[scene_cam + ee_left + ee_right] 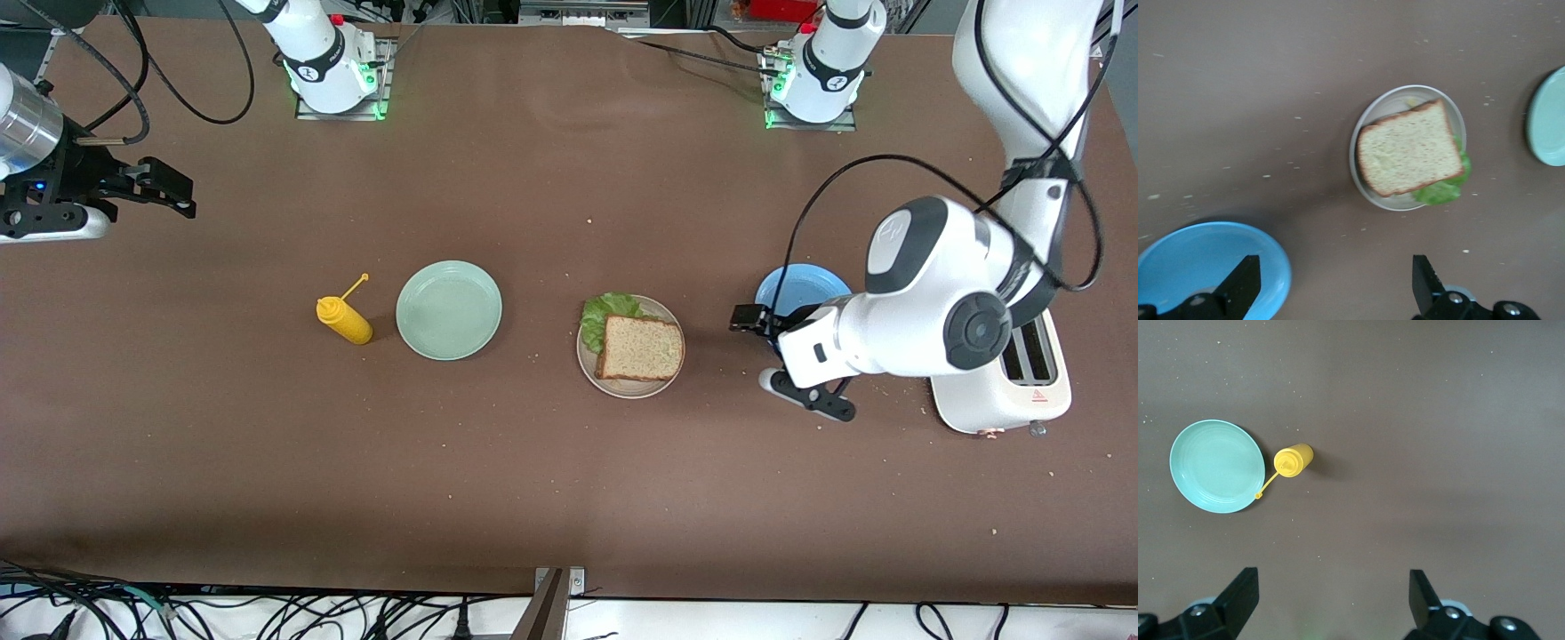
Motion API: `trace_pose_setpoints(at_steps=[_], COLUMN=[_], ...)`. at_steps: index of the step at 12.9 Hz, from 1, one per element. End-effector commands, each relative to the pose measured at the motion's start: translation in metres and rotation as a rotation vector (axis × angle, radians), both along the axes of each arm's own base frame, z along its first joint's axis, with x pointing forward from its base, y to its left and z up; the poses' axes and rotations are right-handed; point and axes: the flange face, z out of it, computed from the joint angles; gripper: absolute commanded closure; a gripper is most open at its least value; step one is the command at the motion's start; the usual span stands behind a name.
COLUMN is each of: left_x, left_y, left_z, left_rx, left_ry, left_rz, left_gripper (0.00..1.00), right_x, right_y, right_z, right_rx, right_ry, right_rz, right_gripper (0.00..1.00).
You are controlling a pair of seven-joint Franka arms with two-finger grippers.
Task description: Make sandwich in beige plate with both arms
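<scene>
- The right gripper (164, 188) hangs empty, jaws wide, over bare table at the right arm's end, well apart from the beige plate (584, 354).
- The sandwich (638, 348) lies assembled in that plate, lettuce poking out, so the task looks finished; only retreat remains.
- The left gripper (782, 360), spread and empty, is well up, off to the right of the plate, over the blue plate (800, 286), with the toaster (1009, 391) close.
</scene>
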Motion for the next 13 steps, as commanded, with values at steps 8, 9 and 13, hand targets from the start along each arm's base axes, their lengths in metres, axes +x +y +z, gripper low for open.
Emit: trace_pose_setpoints(at_steps=[8,9,13], left_x=[-0.047,-0.063,-0.109], left_y=[0.062,0.065,0.086], left_z=[0.151,0.155,0.178], left_rx=[0.285,0.257,0.227], left_ry=[-0.188,-0.17,-0.164], left_rz=[0.097,0.114,0.163], left_gripper=[0.0,0.0,0.0], right_x=[0.001,0.001,0.001], right_y=[0.0,0.0,0.0], right_z=[0.002,0.002,0.002], right_rx=[-0.012,-0.012,-0.011], right_ry=[-0.01,-0.009,-0.01], right_rz=[-0.005,-0.005,-0.005], right_gripper=[0.0,0.0,0.0])
